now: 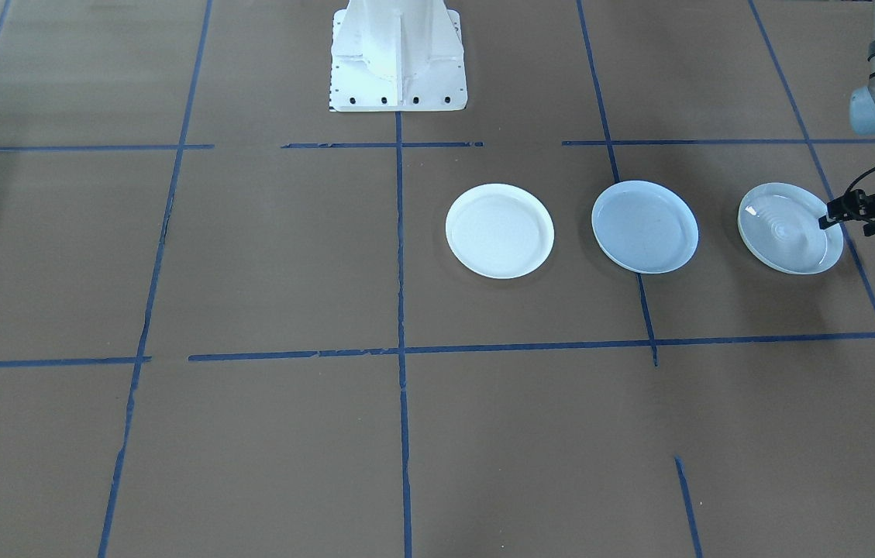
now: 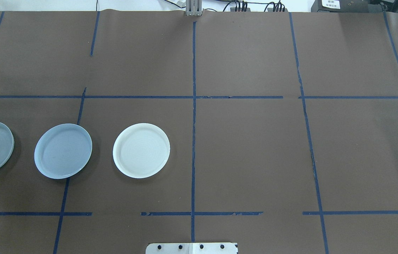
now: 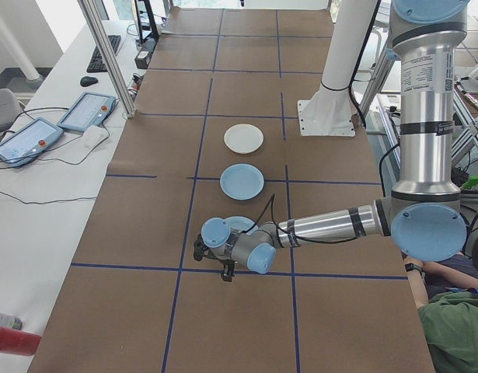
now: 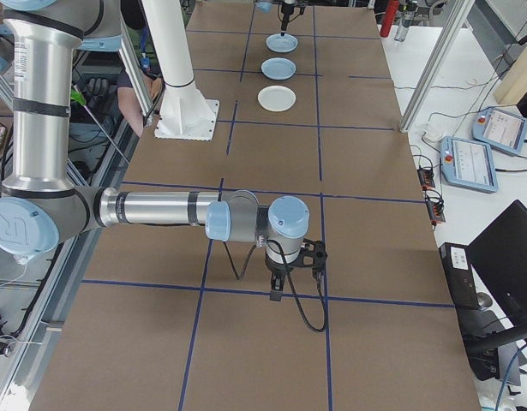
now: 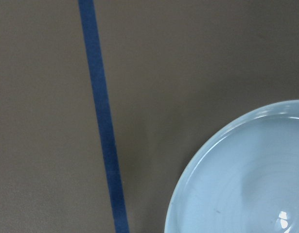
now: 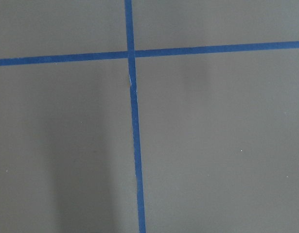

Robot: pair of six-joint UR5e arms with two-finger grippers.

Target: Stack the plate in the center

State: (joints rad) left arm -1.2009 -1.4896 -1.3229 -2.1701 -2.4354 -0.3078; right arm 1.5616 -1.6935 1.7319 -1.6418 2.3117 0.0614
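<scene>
Fingers of the left gripper [image 1: 826,221] reach in from the side at the outer rim of the ringed plate [image 1: 790,228]; they look spread apart, but whether they are touching the rim cannot be told.

At the middle of a row of three plates sits the pale blue-grey plate [image 1: 645,226]. It is round and shallow, with a smooth, flat inner surface and a thin raised rim all the way around. Its colour is a soft, cool blue-grey, duller than its bright neighbour, and it lies flat on the brown paper cover of the table [image 1: 266,256], partly over a line of blue tape [image 1: 400,232].

Beside it, toward the robot's base, lies the white plate [image 1: 499,230], about the same size and apart from it. On the other side, also apart, lies the ringed plate, pale and glossy with faint circles in its centre; the left wrist view shows only an arc of its rim next to a strip of tape.

Blue tape divides the table into large squares. The white pedestal [image 1: 397,54] stands at the table's edge.

Well away from the plates, the right gripper [image 4: 274,294] hangs over a tape crossing, fingers pointing down; whether they are spread or closed cannot be told.
</scene>
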